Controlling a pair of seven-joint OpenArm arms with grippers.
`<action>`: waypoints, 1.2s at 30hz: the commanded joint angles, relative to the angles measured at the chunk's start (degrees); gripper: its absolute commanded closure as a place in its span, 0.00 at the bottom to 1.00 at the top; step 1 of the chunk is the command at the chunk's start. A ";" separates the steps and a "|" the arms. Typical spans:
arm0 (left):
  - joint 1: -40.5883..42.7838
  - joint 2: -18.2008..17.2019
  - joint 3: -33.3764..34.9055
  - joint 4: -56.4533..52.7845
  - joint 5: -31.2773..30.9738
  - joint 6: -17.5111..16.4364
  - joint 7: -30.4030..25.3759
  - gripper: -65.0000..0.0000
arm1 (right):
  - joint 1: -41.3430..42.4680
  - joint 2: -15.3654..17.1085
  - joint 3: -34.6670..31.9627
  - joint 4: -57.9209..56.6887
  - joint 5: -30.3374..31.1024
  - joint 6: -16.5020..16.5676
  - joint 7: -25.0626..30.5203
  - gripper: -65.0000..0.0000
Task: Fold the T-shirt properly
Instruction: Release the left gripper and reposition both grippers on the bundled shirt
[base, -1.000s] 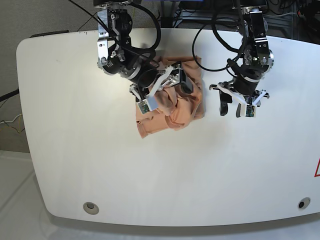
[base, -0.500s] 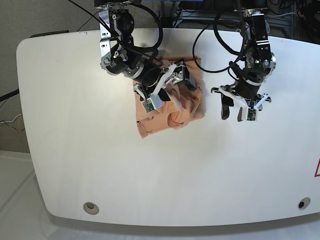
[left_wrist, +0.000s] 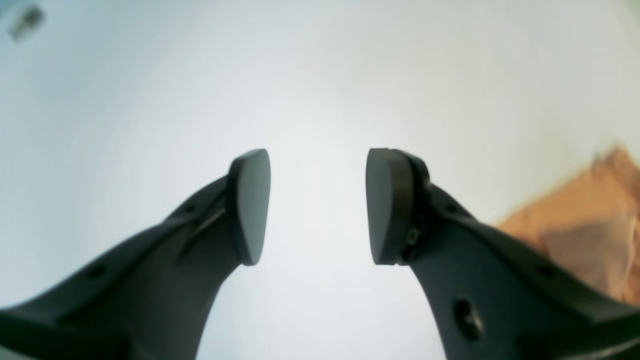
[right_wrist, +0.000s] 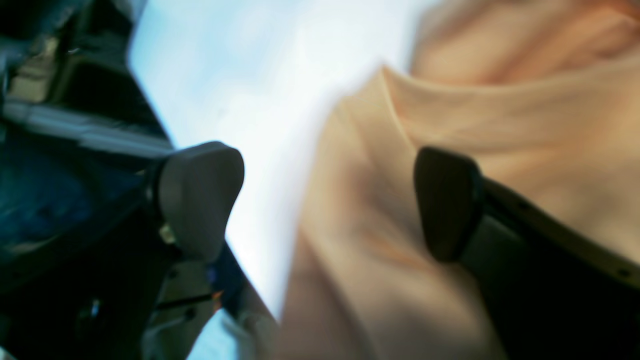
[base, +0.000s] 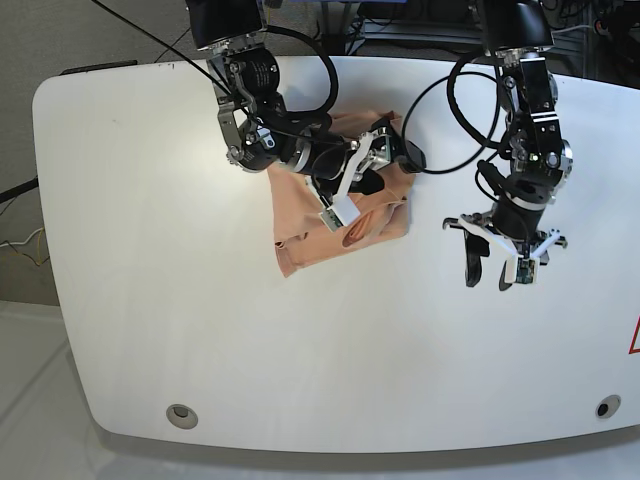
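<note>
We see the T-shirt (base: 320, 225) bunched on the white table (base: 150, 300), toward its far edge. Right gripper (base: 375, 165) over the shirt's far side, jaws apart, gripping nothing. Left gripper (base: 500, 265) spread over bare table beside the shirt.

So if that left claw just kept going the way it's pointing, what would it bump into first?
Most likely just the bare white table. The left gripper is open with nothing between its fingers; the T-shirt lies off to one side.
</note>
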 joint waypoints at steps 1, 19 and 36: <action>-1.85 -1.14 0.04 1.09 -0.55 -0.19 -0.52 0.56 | 1.27 0.04 -0.57 0.25 1.93 0.67 0.83 0.17; -1.23 0.09 2.50 1.35 -0.81 -0.19 2.12 0.56 | 4.62 2.24 4.70 7.02 2.19 0.40 1.01 0.17; 9.93 6.07 7.25 6.28 -0.64 -0.19 2.21 0.60 | 8.13 9.71 9.71 7.02 -9.67 0.58 3.03 0.35</action>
